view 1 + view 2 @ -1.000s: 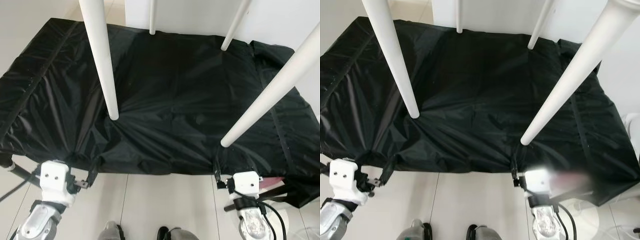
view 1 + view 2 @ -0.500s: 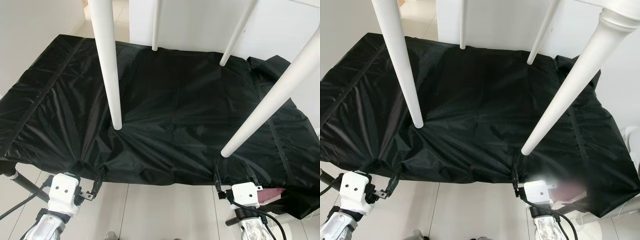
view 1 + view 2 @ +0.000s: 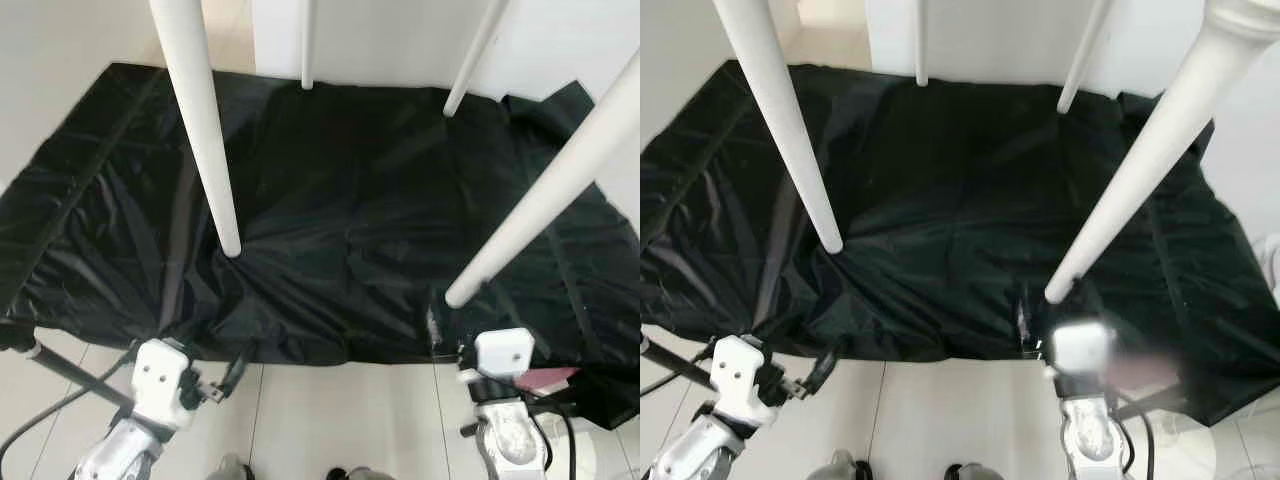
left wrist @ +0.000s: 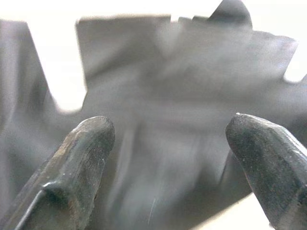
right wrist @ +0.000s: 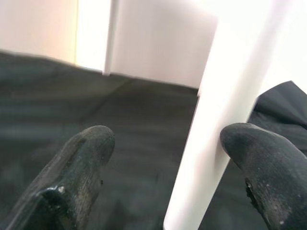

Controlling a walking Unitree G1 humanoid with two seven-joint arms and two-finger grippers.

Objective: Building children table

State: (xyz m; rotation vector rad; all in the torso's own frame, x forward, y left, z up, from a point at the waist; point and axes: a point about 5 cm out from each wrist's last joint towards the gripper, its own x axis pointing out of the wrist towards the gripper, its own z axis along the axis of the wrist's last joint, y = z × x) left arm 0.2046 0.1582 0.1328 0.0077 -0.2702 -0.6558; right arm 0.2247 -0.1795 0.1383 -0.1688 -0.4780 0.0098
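You are looking at a room in a home, by the finish of it. Pale glossy floor tiles (image 3: 330,410) with thin grout lines run across the bottom of the frame, and plain white walls (image 3: 380,40) close off the top, with a warmer-toned strip of floor (image 3: 228,25) showing through a gap at the upper left. A black sheet (image 3: 350,220) is spread flat over a table top through the middle of the frame. Four white turned furniture legs (image 3: 196,120) stand on it, the sort found on small household furniture. Nothing industrial or commercial shows: no benches, racks, signage or machines.
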